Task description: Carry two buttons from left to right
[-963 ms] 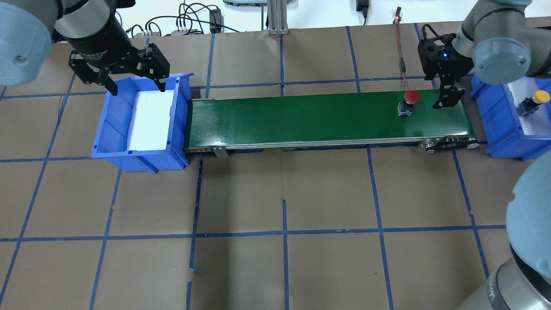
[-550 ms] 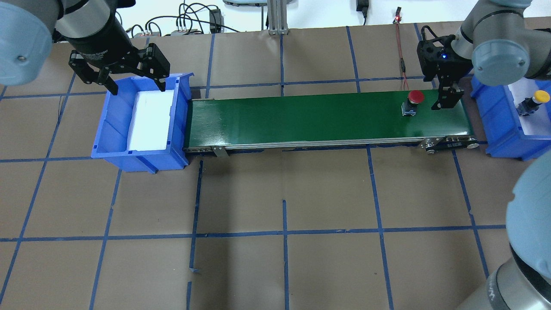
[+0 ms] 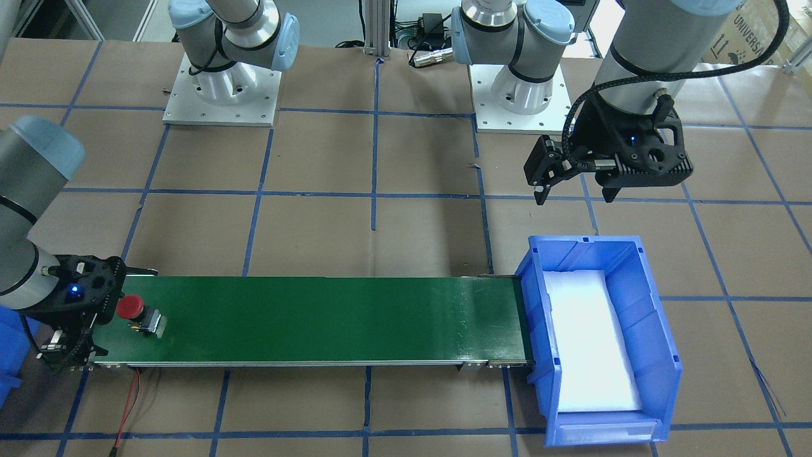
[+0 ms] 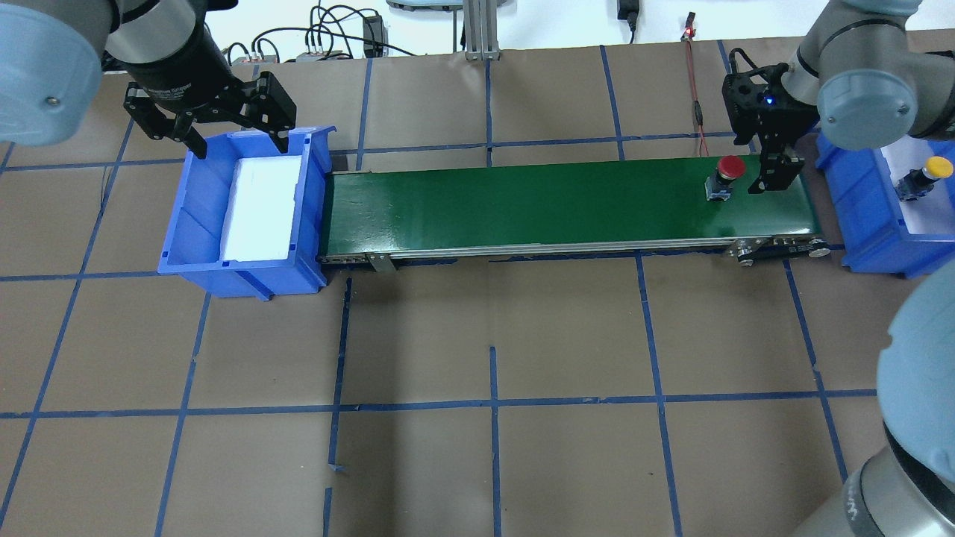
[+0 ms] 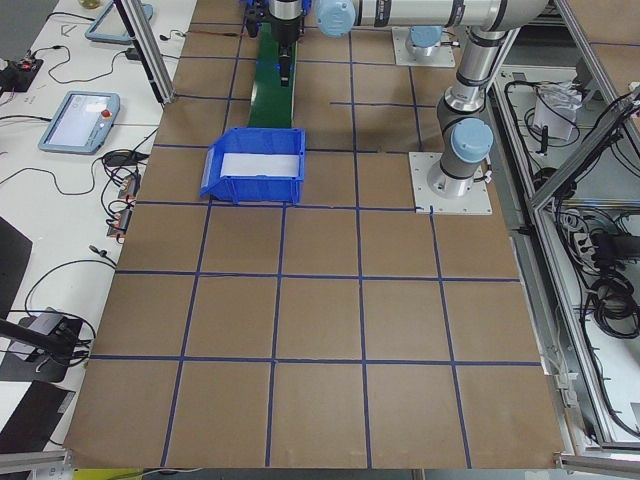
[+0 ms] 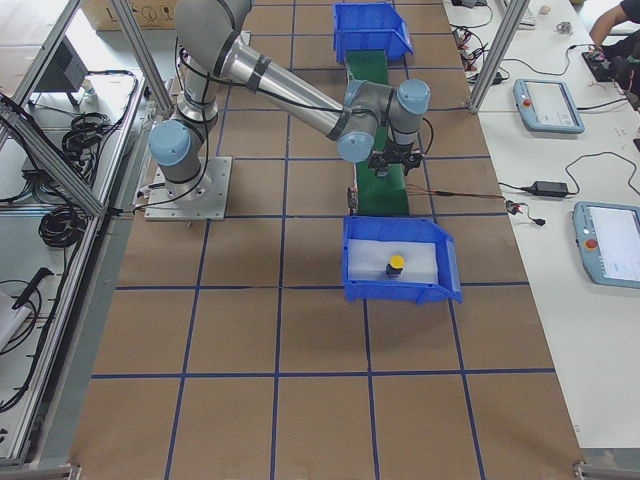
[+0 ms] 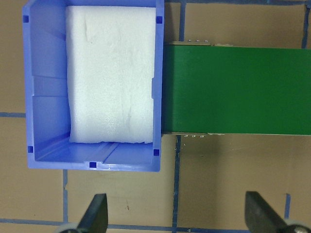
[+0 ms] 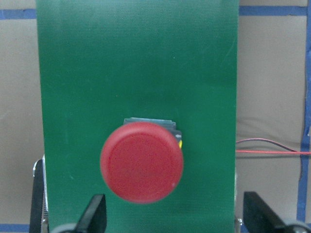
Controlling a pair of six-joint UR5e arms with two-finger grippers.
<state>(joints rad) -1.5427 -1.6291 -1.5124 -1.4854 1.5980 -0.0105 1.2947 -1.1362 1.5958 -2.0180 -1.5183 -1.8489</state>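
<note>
One button [image 4: 724, 177] stands on the conveyor [image 4: 522, 205] (right end), the other button [image 4: 922, 178] in the right bin [image 4: 862, 216].

I count two buttons: one red-capped button [image 4: 727, 171] and one yellow-capped button [image 4: 929, 170]. There are two blue bins, the left bin [image 4: 195, 224] and the right bin [image 4: 858, 209], and each holds one white foam pad, so two pads: the left pad [image 4: 257, 209] and the right pad [image 4: 925, 212]. One green conveyor belt [image 4: 522, 205] lies on the single worktop [image 4: 492, 335]. I have two arms and two tools, my left tool [image 4: 240, 145] and my right tool [image 4: 770, 177], each with two fingers. Two base plates [image 3: 184, 108] carry the arms. One red wire [image 4: 695, 89] shows.
</note>
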